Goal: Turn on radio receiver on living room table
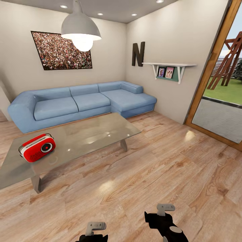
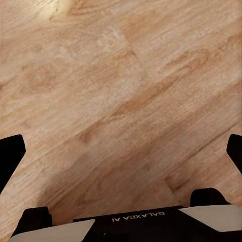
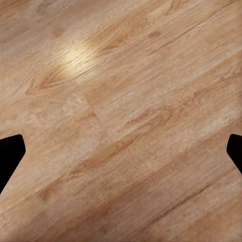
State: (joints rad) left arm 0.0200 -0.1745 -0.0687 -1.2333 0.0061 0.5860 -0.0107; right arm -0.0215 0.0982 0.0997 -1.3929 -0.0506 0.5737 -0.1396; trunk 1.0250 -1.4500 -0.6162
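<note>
Black-fingered, the left gripper (image 2: 121, 151) and the right gripper (image 3: 121, 146) both hang spread wide over bare wood floor (image 1: 141, 181), holding nothing. Well ahead of the left gripper and off to its left, the radio receiver (image 1: 37, 148) stands on the glossy coffee table (image 1: 87, 134). Beyond it runs a light-blue sofa (image 1: 80, 102).

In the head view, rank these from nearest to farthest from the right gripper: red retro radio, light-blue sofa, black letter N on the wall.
From the right gripper:
1. Red retro radio, on the near left end of the glossy low table.
2. Light-blue sofa, behind the table along the back wall.
3. Black letter N, high on the far right wall.
</note>
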